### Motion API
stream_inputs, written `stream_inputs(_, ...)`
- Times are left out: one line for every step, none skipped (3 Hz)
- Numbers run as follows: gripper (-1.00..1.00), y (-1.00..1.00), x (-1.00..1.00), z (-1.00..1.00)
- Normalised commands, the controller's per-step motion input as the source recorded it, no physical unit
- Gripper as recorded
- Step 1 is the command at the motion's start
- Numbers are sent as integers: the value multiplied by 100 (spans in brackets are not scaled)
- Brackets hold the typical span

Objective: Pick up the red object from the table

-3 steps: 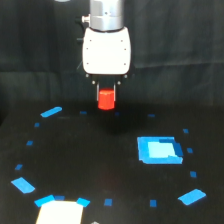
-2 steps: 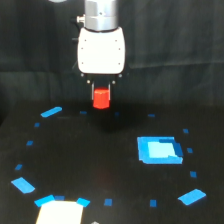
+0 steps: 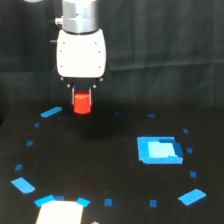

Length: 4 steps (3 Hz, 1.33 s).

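- The table (image 3: 100,165), a black matte surface, filled the lower half of the exterior view and met a dark backdrop behind it.
- The xArm6 arm (image 3: 80,15) came down from twelve o'clock, its grey wrist cylinder joined to a white, rounded gripper body.
- The gripper (image 3: 82,95) hung below that white body at about eleven o'clock from the frame's centre, its short dark jaws pinching the top of the red object from both sides.
- A blue flat square (image 3: 159,150) lay on the table at about four o'clock from centre, with a paler patch in its middle, well apart from the gripper.
- A pale, whitish patch (image 3: 60,212) sat at the bottom edge near seven o'clock, cut off by the frame and edged with blue.
- The red object (image 3: 82,102), a stubby red-orange block narrower than the white body, hung upright in the jaws and appeared clear of the table, with dark surface showing beneath it.
- Small blue tape marks ringed the table: a slanted strip (image 3: 51,112) at nine o'clock from the red object, one (image 3: 23,185) near eight o'clock of the frame, and one (image 3: 192,197) near five o'clock.
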Motion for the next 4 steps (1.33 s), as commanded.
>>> stream_inputs(-100,93,79,100)
stream_inputs(-49,-36,-44,-45)
stream_inputs(-53,-15,43,-95)
stream_inputs(-58,-38,-18,-100)
